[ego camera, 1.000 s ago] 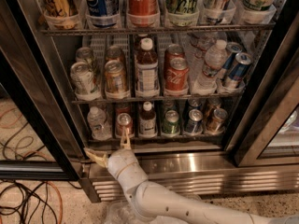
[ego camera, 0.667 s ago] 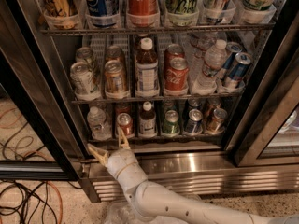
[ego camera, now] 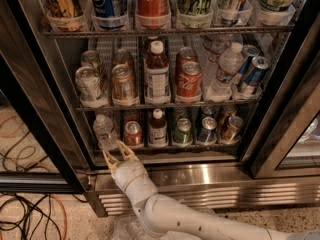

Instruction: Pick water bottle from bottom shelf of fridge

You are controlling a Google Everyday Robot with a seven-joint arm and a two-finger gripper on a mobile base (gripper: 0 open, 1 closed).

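My gripper point(ego camera: 118, 153) sat lower left of frame, fingers spread wide, holding nothing. Water bottle point(ego camera: 103, 130) stood upright in the leftmost lane of the bottom shelf point(ego camera: 200, 145), just up-left of my fingertips. Judged: nudge left, then push in.

My pincer point(ego camera: 115, 153), fingers spread, just below the water bottle point(ego camera: 103, 129); contact with its base cannot be told. Above the water bottle, top-rack cans point(ego camera: 152, 4) are cropped by the frame edge; right of it, rear cans point(ego camera: 131, 116) are half hidden.

The bottom shelf point(ego camera: 220, 145) holds the water bottle point(ego camera: 103, 130), a dark bottle point(ego camera: 158, 129) and cans point(ego camera: 183, 132), gripper point(ego camera: 113, 151) at its front-left edge.
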